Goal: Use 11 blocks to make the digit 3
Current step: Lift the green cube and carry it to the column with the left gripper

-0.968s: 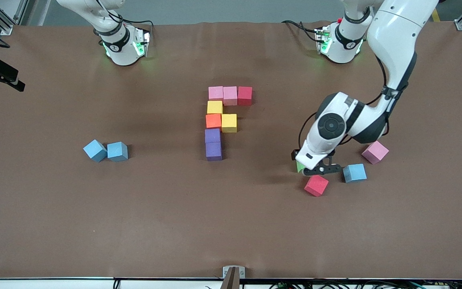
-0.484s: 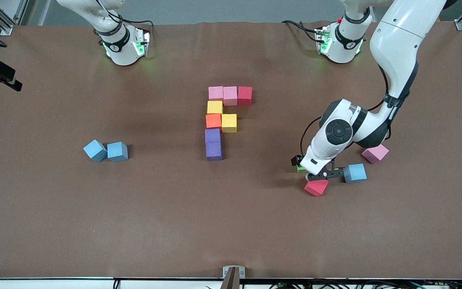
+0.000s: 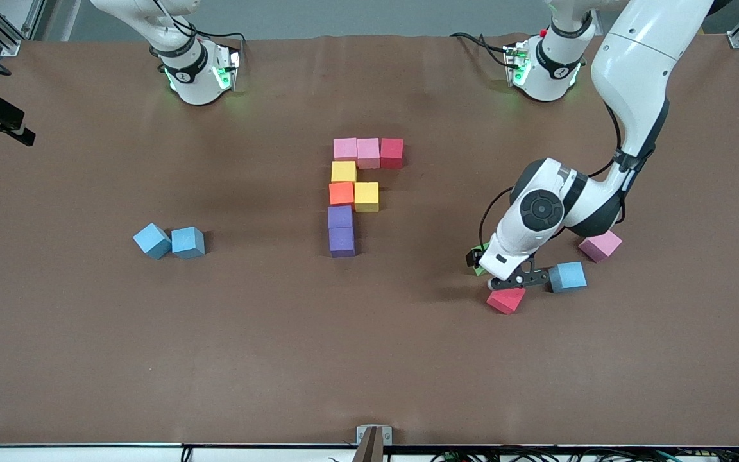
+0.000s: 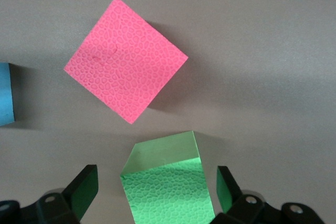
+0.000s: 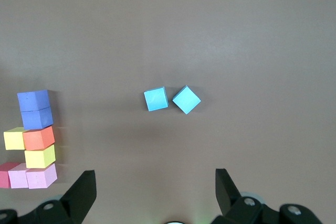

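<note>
Brown table [image 3: 215,353] in the front view carries the unfinished digit [image 3: 356,192] at its middle: eight touching cubes. The left tool [image 3: 516,280] is low among loose cubes toward the left arm's end, over a green cube, with a red cube just beside it.

Left wrist view: fingers [image 4: 83,191] spread wide around the green cube [image 4: 167,182], not touching it.

Right wrist view: the right tool [image 5: 155,195] waits open and empty, high over two blue cubes [image 5: 171,99].
</note>
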Controlling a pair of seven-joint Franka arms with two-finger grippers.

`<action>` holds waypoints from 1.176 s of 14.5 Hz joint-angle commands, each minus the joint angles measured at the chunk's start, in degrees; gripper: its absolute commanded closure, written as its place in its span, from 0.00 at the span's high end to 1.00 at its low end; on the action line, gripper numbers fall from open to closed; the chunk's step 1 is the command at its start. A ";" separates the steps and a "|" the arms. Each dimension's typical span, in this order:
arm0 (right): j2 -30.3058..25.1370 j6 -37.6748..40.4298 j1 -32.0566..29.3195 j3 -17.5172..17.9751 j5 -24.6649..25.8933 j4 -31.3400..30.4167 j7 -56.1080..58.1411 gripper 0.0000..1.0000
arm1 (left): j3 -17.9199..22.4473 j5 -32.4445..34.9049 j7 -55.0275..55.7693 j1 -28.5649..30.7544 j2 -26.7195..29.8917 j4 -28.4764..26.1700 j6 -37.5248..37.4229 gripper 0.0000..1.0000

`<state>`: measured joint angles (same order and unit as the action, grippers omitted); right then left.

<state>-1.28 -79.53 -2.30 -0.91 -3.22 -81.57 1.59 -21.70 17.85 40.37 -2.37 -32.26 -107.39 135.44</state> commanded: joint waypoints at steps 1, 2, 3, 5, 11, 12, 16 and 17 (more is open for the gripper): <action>0.40 0.61 -0.95 0.65 0.76 0.97 0.78 1.00 | -0.10 -1.07 0.23 -0.53 -1.40 0.51 0.18 0.99; 0.40 0.61 -0.95 0.65 0.76 0.97 0.78 1.00 | -0.10 -1.07 0.32 -0.53 -2.19 0.77 0.53 0.99; 0.40 0.52 -0.95 0.65 0.76 0.97 0.78 1.00 | -0.01 -0.98 0.67 -0.61 -2.72 0.77 1.23 0.99; 0.40 0.52 -0.95 0.65 0.68 0.97 0.87 1.00 | -0.01 -0.98 1.55 -0.62 -3.86 0.77 2.02 0.99; 0.40 0.52 -0.95 0.74 0.68 0.97 0.87 1.00 | 0.08 -0.28 3.04 -0.79 -4.22 0.25 2.64 0.73; 0.40 0.52 -0.95 0.74 0.68 0.97 0.87 1.00 | -0.01 -0.28 3.22 -0.79 -4.22 0.25 2.64 0.63; 0.40 0.43 -0.95 0.74 0.68 0.97 0.87 1.00 | -0.19 -0.28 7.60 -1.14 -4.04 0.51 2.55 0.34; 0.40 0.43 -0.95 0.74 0.68 0.97 0.87 1.00 | -0.19 -0.71 9.01 -1.93 -3.87 0.60 2.55 0.32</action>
<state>-1.28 -79.54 -2.30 -0.90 -3.22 -81.57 1.71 -21.86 17.82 46.59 -3.06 -36.61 -107.16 137.94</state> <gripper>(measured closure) 0.000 0.396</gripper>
